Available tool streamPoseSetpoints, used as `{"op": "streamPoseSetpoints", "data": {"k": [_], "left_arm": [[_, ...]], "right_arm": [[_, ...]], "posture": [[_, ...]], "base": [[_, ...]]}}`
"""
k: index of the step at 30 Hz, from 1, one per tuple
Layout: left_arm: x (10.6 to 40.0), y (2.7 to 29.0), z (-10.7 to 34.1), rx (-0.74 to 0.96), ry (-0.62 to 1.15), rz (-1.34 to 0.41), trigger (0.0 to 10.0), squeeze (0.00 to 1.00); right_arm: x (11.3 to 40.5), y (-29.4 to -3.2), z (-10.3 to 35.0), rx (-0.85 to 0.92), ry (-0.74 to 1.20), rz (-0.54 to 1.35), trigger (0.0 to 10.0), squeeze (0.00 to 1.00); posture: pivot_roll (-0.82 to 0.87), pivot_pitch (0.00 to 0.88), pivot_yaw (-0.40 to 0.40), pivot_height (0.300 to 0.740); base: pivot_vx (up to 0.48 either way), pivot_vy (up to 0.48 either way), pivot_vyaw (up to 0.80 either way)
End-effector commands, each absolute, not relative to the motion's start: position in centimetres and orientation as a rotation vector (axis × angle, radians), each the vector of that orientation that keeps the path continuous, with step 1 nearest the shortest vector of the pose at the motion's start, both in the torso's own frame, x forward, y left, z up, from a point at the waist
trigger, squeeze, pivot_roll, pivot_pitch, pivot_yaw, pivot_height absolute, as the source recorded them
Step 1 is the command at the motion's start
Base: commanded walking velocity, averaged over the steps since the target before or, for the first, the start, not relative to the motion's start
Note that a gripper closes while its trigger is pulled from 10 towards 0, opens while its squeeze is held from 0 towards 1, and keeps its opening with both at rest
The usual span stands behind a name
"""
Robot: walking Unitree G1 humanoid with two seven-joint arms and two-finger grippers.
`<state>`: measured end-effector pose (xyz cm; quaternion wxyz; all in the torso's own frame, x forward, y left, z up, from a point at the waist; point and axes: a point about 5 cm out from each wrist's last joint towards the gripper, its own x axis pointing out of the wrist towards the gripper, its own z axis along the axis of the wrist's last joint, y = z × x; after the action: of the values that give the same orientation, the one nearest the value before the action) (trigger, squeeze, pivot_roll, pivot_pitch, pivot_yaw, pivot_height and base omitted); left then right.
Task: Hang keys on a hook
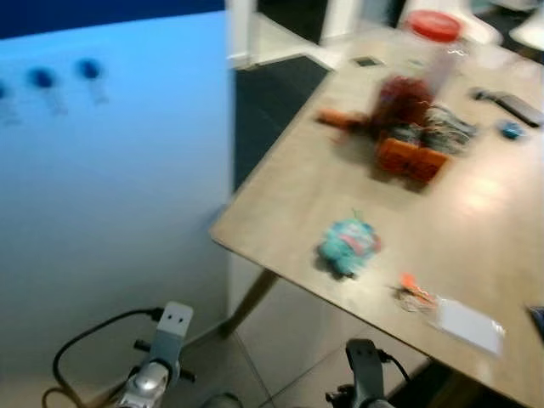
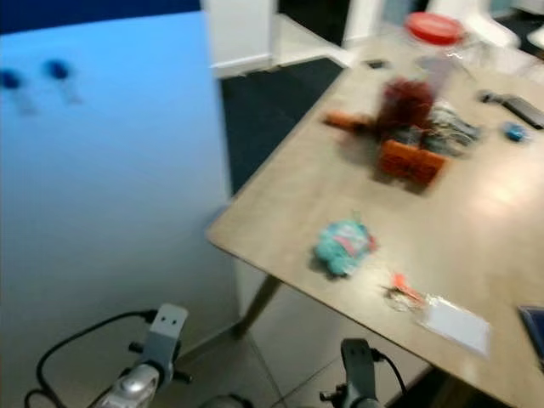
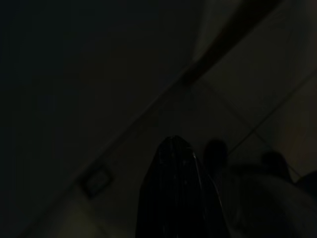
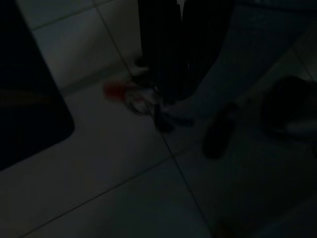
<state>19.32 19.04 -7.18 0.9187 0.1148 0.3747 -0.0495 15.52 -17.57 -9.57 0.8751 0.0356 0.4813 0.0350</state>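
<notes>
Right pincer (image 4: 171,96) grips keys (image 4: 130,94), hanging low beside table (image 1: 297,183).

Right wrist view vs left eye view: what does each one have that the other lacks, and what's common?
Right wrist view: the right gripper, fingers close together, with keys on a red tag dangling at their tips.
Left eye view: blue hooks on the pale wall, and a wooden table with a teal toy, an orange box, a red-lidded jar and an orange-tagged bunch beside a white card.
Both: the tiled floor.
</notes>
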Motion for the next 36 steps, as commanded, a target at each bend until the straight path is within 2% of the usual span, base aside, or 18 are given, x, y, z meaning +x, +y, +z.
{"op": "streamPoseSetpoints", "data": {"k": [1,36], "left_arm": [[19.01,19.00,-7.40,0.245,0.790,-0.107,10.0,0.00],[19.25,19.45,-7.25,0.254,0.796,-0.098,10.0,0.00]], "right_arm": [[15.29,-17.69,-9.65,0.066,1.011,0.073,10.0,0.00],[15.32,-17.52,-9.66,0.051,1.012,0.078,10.0,0.00]], "posture": [[0.09,0.074,-0.076,0.740],[0.09,0.069,-0.068,0.740]], "base": [[0.000,0.000,0.80],[0.000,0.000,0.80]]}}
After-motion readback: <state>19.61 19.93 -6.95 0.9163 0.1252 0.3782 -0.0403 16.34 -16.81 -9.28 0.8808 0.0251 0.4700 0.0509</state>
